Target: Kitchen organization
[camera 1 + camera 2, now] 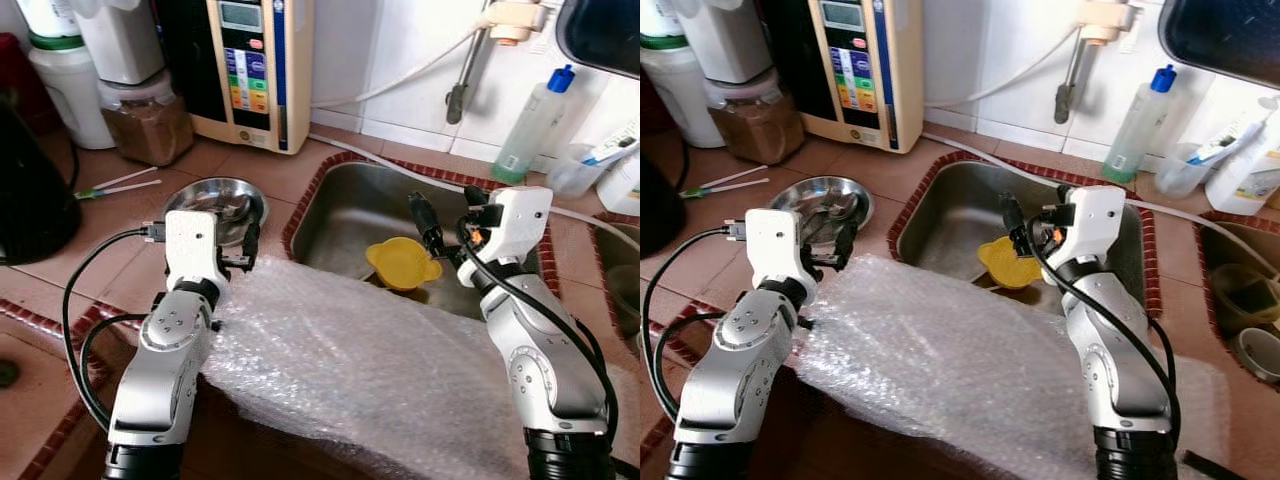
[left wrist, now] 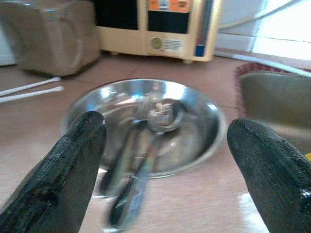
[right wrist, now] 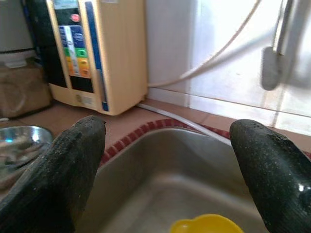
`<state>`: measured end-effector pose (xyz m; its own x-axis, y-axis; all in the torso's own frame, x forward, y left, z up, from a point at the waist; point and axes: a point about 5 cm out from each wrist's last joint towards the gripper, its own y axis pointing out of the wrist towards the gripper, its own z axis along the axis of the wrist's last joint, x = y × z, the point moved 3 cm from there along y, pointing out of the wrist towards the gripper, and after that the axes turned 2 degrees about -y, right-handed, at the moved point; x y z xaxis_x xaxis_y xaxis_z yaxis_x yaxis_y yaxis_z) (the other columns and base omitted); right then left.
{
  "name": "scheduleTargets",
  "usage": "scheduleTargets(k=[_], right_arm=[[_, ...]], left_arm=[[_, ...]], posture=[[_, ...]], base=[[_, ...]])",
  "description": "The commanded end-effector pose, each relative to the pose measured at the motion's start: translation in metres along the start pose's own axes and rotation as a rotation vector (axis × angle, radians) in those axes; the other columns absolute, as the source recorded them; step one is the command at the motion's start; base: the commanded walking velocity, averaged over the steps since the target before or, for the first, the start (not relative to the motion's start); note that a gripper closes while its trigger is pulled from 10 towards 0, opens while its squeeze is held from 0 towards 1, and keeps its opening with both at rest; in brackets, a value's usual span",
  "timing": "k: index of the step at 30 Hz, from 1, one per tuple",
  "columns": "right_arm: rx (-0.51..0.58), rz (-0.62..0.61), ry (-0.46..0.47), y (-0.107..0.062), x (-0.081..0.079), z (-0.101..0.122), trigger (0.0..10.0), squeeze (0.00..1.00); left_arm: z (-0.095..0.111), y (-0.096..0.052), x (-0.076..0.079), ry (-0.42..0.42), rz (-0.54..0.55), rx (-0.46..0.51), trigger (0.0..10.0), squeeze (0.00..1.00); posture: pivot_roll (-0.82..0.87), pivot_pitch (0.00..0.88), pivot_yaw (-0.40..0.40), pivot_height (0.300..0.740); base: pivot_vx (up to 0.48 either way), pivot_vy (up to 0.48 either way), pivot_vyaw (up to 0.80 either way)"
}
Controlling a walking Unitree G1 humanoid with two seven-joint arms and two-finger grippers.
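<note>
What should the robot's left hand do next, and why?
Probably ease the left hand down into the steel bowl. Its fingers are open and aimed at the spoons lying inside, so a short reach should bring them around one.

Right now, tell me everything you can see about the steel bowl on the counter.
The steel bowl is round, shallow and shiny, standing upright on the brown tiled counter just left of the sink. Metal cutlery, a spoon among it, lies inside with handles reaching over the near rim. The left hand hovers open beside its near edge without touching it. Two white sticks lie to its left.
</note>
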<state>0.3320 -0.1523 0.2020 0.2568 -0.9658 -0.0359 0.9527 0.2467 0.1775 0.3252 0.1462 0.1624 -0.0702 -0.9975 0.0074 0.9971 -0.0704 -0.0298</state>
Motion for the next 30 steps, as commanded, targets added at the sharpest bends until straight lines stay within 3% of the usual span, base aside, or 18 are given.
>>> scheduleTargets(k=[1, 6, 18, 26, 27, 30], right_arm=[[-0.010, -0.022, 0.000, 0.000, 0.006, -0.001, 10.0, 0.00], [-0.009, -0.030, -0.001, 0.000, 0.008, 0.000, 10.0, 0.00], [-0.004, -0.041, -0.006, 0.000, 0.012, 0.002, 10.0, 0.00], [-0.002, -0.049, -0.006, 0.002, 0.014, 0.004, 10.0, 0.00], [-0.001, -0.049, -0.002, 0.002, 0.013, 0.004, 10.0, 0.00], [-0.001, -0.049, 0.003, 0.004, 0.013, 0.004, 10.0, 0.00]], left_arm=[[0.000, 0.002, 0.001, 0.003, -0.003, -0.010, 10.0, 0.00], [-0.001, 0.003, 0.001, 0.009, 0.000, -0.015, 10.0, 0.00], [0.001, 0.006, 0.004, 0.024, 0.002, 0.002, 10.0, 0.00], [0.009, 0.008, 0.008, -0.032, -0.015, 0.032, 10.0, 0.00], [0.007, 0.009, 0.008, 0.006, -0.005, 0.016, 10.0, 0.00], [0.003, 0.009, 0.008, -0.028, -0.005, 0.006, 10.0, 0.00]], posture=[[-0.06, 0.078, -0.005, 0.740], [-0.06, 0.078, -0.003, 0.740], [-0.07, 0.077, -0.002, 0.740], [-0.07, 0.078, -0.004, 0.740], [-0.07, 0.076, -0.003, 0.740], [-0.07, 0.076, -0.002, 0.740]], base=[[0.000, 0.274, 0.00], [0.000, 0.264, 0.00], [0.000, 0.000, 0.00], [0.000, 0.000, 0.00], [0.000, 0.000, -0.80], [0.000, 0.000, -0.80]])
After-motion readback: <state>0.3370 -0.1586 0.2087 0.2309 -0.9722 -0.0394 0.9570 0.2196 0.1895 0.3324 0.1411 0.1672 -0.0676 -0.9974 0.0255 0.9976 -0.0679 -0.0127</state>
